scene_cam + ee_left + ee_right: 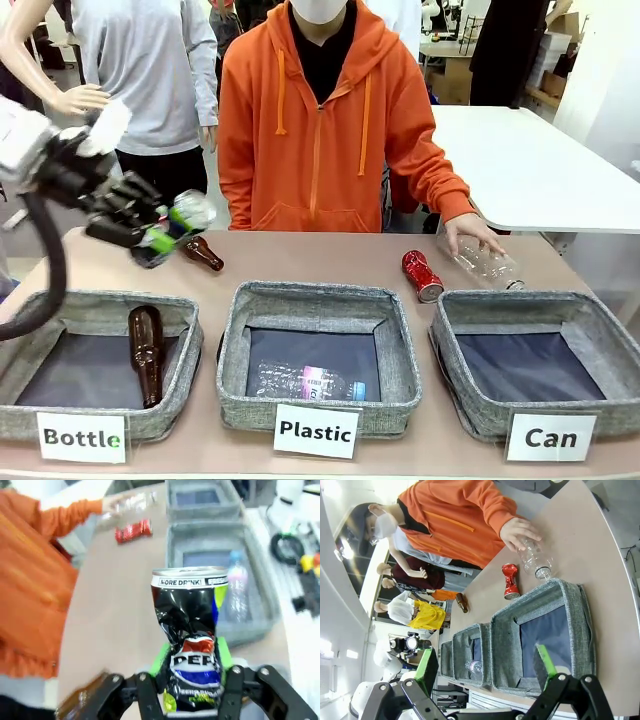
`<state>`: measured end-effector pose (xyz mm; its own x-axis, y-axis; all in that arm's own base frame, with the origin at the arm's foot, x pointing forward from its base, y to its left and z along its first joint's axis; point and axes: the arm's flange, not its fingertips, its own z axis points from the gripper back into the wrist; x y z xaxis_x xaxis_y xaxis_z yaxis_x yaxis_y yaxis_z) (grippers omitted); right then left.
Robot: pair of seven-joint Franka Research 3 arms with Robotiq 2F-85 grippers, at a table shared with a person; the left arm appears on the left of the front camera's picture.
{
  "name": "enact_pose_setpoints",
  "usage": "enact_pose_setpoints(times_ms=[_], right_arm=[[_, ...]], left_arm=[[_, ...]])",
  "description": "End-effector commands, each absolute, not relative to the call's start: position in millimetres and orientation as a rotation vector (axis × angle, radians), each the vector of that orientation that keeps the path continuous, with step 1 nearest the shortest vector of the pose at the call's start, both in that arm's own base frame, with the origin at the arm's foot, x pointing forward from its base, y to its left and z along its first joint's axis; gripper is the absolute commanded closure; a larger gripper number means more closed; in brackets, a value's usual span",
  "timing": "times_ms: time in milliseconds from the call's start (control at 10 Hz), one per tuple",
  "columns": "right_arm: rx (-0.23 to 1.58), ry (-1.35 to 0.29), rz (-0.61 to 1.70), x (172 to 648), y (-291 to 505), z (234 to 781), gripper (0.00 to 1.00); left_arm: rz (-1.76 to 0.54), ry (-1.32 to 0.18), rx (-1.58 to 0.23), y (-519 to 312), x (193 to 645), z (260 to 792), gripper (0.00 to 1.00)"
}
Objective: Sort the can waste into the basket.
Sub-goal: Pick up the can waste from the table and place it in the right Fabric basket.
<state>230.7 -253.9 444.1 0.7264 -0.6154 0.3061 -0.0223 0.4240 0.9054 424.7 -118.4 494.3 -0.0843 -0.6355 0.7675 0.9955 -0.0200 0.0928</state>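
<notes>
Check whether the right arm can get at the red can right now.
Probably yes: the right gripper is open by the Can basket, and the red can lies uncovered just beyond it; the person's hand is close, though.

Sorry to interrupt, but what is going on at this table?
The left gripper is shut on a crushed dark blue can, held in the air. The red can lies on the table behind the Can basket, beside a clear plastic bottle under the person's hand. The open right gripper faces that basket.
</notes>
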Motion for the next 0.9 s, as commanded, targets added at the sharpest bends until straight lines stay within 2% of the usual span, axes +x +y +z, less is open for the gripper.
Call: enact_pose_setpoints(times_ms=[0, 200, 300, 400, 500, 600, 800], right_arm=[[1.097, -0.722, -0.391, 233, -254, 444, 0.0], [1.084, -0.686, -0.41, 231, -254, 444, 0.0], [1.032, -0.72, -0.459, 215, -270, 464, 0.0], [0.977, -0.723, -0.495, 204, -282, 479, 0.0], [0.974, -0.667, -0.529, 191, -292, 494, 0.0], [0.965, -0.637, -0.482, 176, -297, 502, 0.0], [1.044, -0.596, -0.426, 156, -317, 503, 0.0]], left_arm=[[-1.616, -0.755, -0.626, -200, 436, 521, 0.56], [-1.729, -0.736, -0.721, -313, 446, 544, 0.56], [-1.606, -0.749, -0.817, -380, 449, 551, 0.56], [-1.561, -0.659, -0.918, -455, 451, 555, 0.56], [-1.59, -0.567, -0.901, -541, 457, 548, 0.56], [-1.591, -0.574, -0.863, -609, 466, 539, 0.56], [-1.556, -0.438, -0.853, -719, 456, 509, 0.56]])
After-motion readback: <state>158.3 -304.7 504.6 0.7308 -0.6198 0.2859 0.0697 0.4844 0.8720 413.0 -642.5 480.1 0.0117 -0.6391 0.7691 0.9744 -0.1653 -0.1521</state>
